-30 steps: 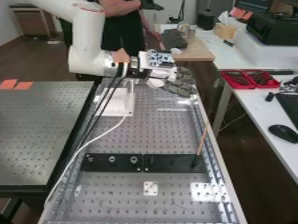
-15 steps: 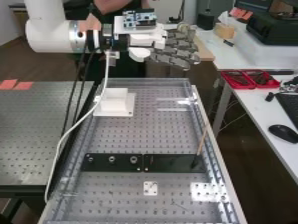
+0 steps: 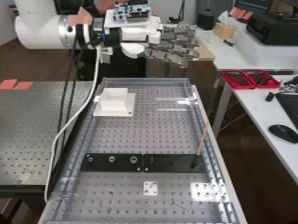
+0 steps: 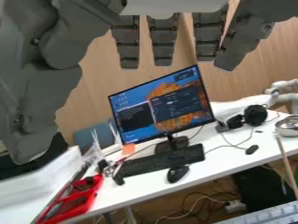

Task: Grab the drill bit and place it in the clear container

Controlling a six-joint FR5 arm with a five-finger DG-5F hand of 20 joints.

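The hand [image 3: 174, 46] is held above and beyond the bench's far end, its fingers open and pointing right, with nothing in them. In the wrist view the hand [image 4: 163, 42] has fairly straight fingers and a thumb spread apart. A thin orange-brown rod [image 3: 202, 141] rises from the right part of a black strip [image 3: 174, 163], well below the hand; whether it is the drill bit I cannot tell. A white square box [image 3: 115, 102] sits on the bench's far left. Pale glare streaks lie right of it; I cannot tell whether they belong to a clear container.
Three round fittings [image 3: 112, 159] line the black strip's left part. A white cable [image 3: 55, 150] hangs along the bench's left side. Red trays [image 3: 249, 79] and a mouse [image 3: 283, 133] lie on the right-hand table. The wrist view faces a monitor [image 4: 161, 107] and keyboard [image 4: 163, 162].
The hand has risen and drawn back from over the bench's far end, while the arm has shifted left. The white box, partly covered before, is now uncovered. The rod has not moved.
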